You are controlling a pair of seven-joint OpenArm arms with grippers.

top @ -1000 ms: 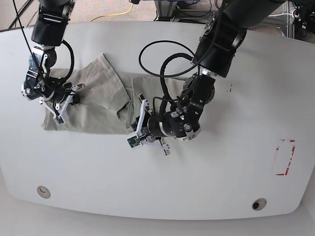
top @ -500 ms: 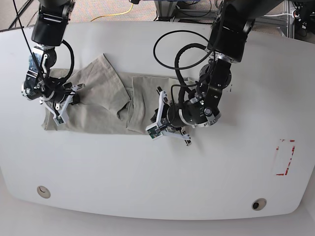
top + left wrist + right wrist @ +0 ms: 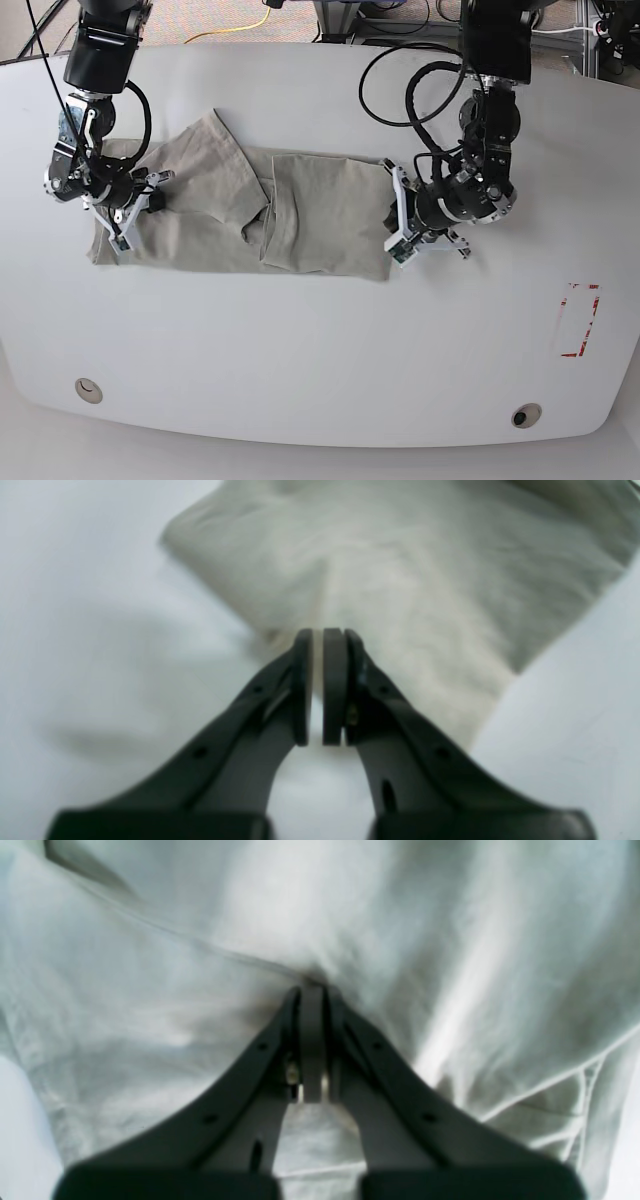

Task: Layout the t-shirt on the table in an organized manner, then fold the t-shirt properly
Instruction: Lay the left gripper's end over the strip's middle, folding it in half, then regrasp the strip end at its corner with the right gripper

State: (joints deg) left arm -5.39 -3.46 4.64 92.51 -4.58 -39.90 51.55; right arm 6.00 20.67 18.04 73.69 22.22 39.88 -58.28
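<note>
- We see the shirt point(image 3: 240, 210) lying wrinkled on the worktop point(image 3: 320, 340).
- Left claw point(image 3: 322, 640) pinches its edge.
- Right claw point(image 3: 312, 990) pinches cloth at the other end.

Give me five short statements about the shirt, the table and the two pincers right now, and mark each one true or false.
1. The t-shirt lies on the table. True.
2. The left pincer stands wide open. False: its jaws are nearly closed, at the shirt's edge.
3. The right pincer is shut, with shirt fabric all around it. True.
4. The red-outlined rectangle mark is covered by the shirt. False: it lies bare, well away from the shirt.
5. The shirt hangs over the table's edge. False: all of it rests on the tabletop.
</note>
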